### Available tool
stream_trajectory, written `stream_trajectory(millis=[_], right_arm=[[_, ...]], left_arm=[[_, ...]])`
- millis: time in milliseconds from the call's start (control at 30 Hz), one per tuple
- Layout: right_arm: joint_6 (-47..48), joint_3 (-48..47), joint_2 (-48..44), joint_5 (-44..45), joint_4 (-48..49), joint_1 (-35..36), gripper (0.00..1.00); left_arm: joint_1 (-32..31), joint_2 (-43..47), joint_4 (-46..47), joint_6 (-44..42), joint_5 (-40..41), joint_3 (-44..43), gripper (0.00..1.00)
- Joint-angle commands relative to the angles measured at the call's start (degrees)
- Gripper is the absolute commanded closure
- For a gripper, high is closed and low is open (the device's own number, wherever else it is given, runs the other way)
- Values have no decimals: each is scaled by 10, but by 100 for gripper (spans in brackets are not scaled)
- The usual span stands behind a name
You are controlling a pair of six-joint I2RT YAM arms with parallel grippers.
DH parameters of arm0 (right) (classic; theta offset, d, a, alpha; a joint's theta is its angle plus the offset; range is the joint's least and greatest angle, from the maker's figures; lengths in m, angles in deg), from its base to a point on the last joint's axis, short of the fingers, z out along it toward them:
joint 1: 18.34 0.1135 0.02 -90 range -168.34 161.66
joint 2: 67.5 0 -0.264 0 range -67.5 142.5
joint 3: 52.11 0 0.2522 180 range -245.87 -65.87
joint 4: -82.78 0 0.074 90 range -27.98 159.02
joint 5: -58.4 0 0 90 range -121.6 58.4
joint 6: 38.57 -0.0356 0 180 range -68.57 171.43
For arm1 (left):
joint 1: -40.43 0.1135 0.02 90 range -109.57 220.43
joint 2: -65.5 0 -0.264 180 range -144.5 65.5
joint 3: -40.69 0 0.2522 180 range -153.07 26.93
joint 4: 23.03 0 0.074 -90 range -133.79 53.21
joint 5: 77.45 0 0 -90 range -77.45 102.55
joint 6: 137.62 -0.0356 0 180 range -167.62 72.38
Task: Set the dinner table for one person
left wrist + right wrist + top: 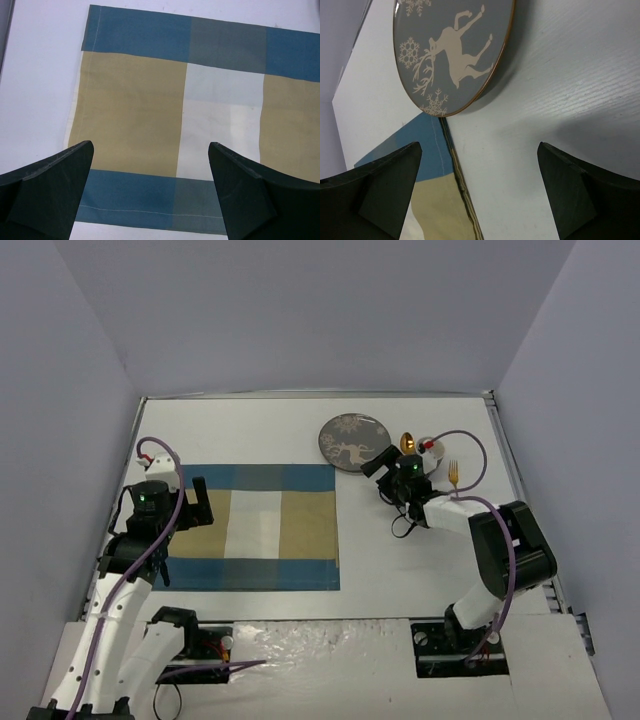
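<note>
Both pincers gape empty: right pincer (383,464) beside the deer plate (351,441) at upper centre-right of the white desk (400,565), left pincer (199,502) over the placemat (270,525) at left. We judge the flat plate risky: a low rim may slip the grip or get shoved into the spoon (407,443) and fork (453,476).

One placemat (255,525), plate (352,440), spoon (407,442) and fork (453,475)

Dinner table (400,570) white; placemat (255,525) blue/tan/white check; plate (350,440) grey, white reindeer+snowflakes.
</note>
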Motion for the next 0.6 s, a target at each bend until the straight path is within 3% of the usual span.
stream_trajectory(millis=[0, 567], right_arm=[[-36, -43, 33, 90, 80, 27, 3], [-157, -123, 182, 149, 98, 45, 16]], left_arm=[[-8, -2, 27, -10, 33, -29, 3], [-27, -3, 16, -11, 87, -33, 3]])
